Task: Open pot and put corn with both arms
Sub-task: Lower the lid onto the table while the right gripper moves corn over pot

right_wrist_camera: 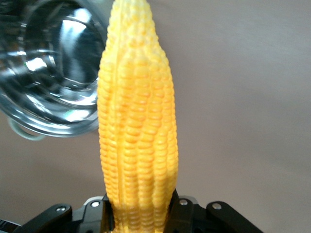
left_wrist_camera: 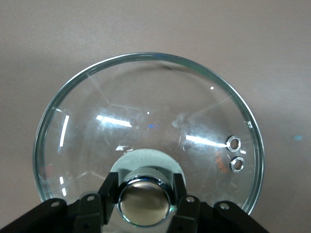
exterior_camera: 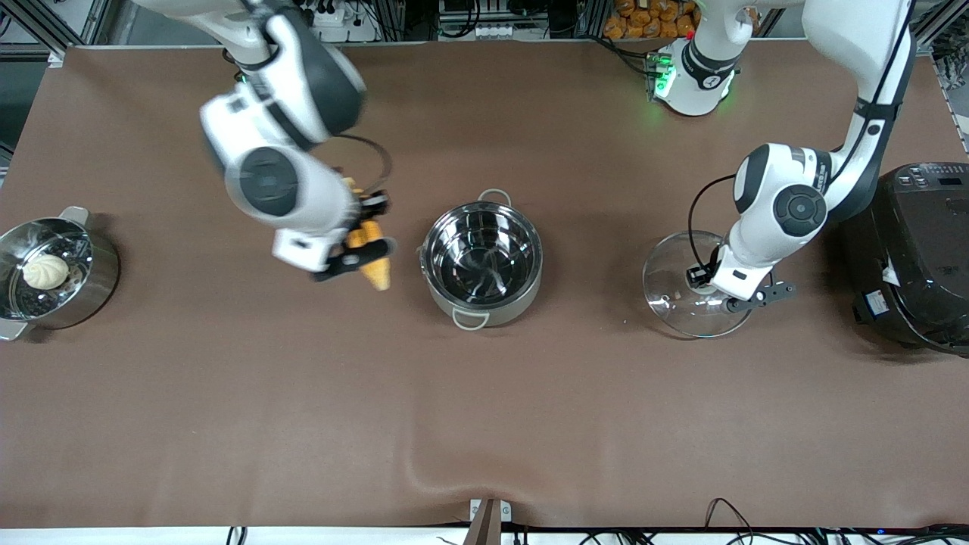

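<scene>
Your right claw (exterior_camera: pixel 365 241) is clamped on the corn (exterior_camera: pixel 372 253) and holding it up over the bare table (exterior_camera: pixel 484 424), just beside the pot (exterior_camera: pixel 482 261) on the right arm's side. In the right wrist view the corn cob (right_wrist_camera: pixel 137 116) sticks straight out from between the fingers (right_wrist_camera: pixel 181 209), with the open pot (right_wrist_camera: pixel 46 68) off to one side. The pot sits mid-table with nothing in it.

Your left claw (exterior_camera: pixel 708 281) is closed on the knob (left_wrist_camera: pixel 144 200) of the glass lid (exterior_camera: pixel 693 284), and the lid is over the table toward the left arm's end, between the pot and the black cooker (exterior_camera: pixel 920 265). Can't tell if the lid is actually touching the table. A steamer pan (exterior_camera: pixel 53 272) with a white bun (exterior_camera: pixel 45 271) sits at the right arm's end.
</scene>
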Controlling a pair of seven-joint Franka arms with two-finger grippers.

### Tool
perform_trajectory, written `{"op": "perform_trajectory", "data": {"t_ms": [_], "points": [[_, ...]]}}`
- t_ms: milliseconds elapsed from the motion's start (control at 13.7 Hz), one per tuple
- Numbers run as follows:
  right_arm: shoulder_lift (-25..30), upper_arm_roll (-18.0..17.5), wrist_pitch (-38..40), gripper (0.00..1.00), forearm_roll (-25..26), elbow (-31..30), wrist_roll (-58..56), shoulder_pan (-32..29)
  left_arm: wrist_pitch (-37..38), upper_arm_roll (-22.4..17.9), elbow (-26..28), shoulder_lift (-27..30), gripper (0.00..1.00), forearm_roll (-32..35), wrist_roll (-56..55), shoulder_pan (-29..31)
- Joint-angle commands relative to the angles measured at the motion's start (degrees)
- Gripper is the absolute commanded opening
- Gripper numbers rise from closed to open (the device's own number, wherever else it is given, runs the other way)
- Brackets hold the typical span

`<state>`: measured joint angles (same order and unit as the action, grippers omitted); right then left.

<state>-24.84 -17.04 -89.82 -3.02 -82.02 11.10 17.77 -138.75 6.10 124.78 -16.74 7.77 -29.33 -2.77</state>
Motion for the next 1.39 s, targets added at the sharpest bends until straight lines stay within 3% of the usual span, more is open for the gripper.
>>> {"op": "perform_trajectory", "data": {"t_ms": [0,146,366,439,512,585,659,951,1317], "points": [[-8.2,0.5,-1.8,0.0,0.8,8.6,1.3,3.1,-2.1,0.8,0.4,-1.2,0.0,1.8,0.2,1.4],[-10.6,0.6,-5.5,0.0,1.3,9.3,1.6,5.5,-2.4,0.8,0.3,-2.1,0.0,1.8,0.2,1.5],[-13.1,0.7,-9.5,0.0,6.2,9.5,1.7,8.9,-2.6,0.9,0.1,-2.8,0.0,1.8,0.2,1.7],[-13.7,0.7,-9.8,0.0,7.1,9.5,1.8,10.0,-2.6,0.9,-0.1,-2.8,0.14,1.7,0.3,1.8],[-14.3,0.8,-9.9,0.0,8.0,9.5,1.9,11.0,-2.6,0.9,-0.3,-2.8,0.41,1.7,0.3,1.8],[-14.7,0.9,-9.9,0.0,9.0,9.4,2.1,11.6,-2.6,0.9,-0.4,-2.7,0.82,1.7,0.3,1.8],[-14.8,0.9,-9.9,0.0,9.8,9.2,2.2,12.1,-2.4,0.9,-0.6,-2.3,1.0,1.8,0.3,1.7],[-15.7,1.0,-10.6,0.0,12.1,9.0,2.3,14.1,3.4,0.8,-5.1,0.6,1.0,1.7,0.1,2.2],[-17.9,1.1,-15.3,0.0,15.1,9.1,2.3,15.8,20.0,0.8,-18.9,4.2,1.0,1.7,0.9,2.3]]}}
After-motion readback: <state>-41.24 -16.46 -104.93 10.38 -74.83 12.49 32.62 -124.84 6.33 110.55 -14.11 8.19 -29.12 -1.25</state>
